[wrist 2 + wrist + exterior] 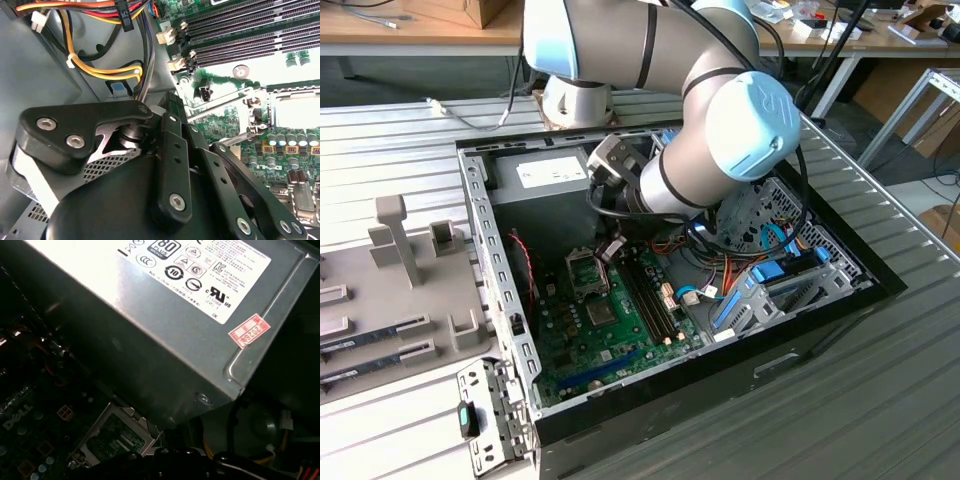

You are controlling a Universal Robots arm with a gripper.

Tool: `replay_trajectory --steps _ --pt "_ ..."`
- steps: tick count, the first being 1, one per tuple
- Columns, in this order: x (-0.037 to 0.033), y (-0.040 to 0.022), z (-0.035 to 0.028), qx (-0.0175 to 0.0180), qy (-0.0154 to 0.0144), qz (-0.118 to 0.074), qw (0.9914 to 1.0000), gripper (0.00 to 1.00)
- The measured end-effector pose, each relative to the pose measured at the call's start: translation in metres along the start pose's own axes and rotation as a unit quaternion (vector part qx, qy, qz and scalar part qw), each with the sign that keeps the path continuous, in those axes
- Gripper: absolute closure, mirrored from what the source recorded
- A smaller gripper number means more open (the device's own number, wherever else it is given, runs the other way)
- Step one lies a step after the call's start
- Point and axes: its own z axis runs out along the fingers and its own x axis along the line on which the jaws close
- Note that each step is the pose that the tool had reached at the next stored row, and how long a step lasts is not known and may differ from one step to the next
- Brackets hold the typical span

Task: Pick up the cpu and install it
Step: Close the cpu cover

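Grey-and-pale-blue arm (pixel 710 120) reaches down into the open black computer case (pixel 820 300), which lies flat on a ribbed metal table (pixel 880 400). A grey fixture tray (pixel 390 300) sits off the case's side, toward the exterior view's left.

Inside the case, the silver power supply (pixel 540 175) sits at the far end and the green motherboard (pixel 570 340) lies below it. Black memory slots (pixel 650 295) run alongside the socket area.

Gripper (pixel 610 250) hangs low over the board, just beside the raised socket frame (pixel 582 270). It is closed; its black linkage blocks the second wrist view.

A flat grey-silver square (pixel 603 313) lies in the board next to that frame. It looks like the cpu seated there, not certain.
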Motion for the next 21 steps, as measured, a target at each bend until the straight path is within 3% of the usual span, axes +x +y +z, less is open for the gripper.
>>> replay_trajectory --steps 4,10,14,16,17,18,21 --pt "0.0019 -0.0016 -0.0022 -0.0023 -0.0018 0.000 1.00000 0.89" --pt "0.0075 -0.0024 -0.0053 -0.0134 -0.0110 -0.003 0.99985 0.89" --pt "0.0113 -0.0048 -0.0081 -0.0230 -0.0186 -0.005 0.99955 0.89" --pt "0.0137 -0.0072 -0.0109 -0.0311 -0.0249 -0.007 0.99918 0.89" --pt "0.0158 -0.0093 -0.0132 -0.0375 -0.0298 -0.008 0.99882 0.89" --pt "0.0170 -0.0105 -0.0146 -0.0402 -0.0319 -0.009 0.99865 0.89" --pt "0.0192 -0.0127 -0.0168 -0.0427 -0.0339 -0.009 0.99847 0.89"
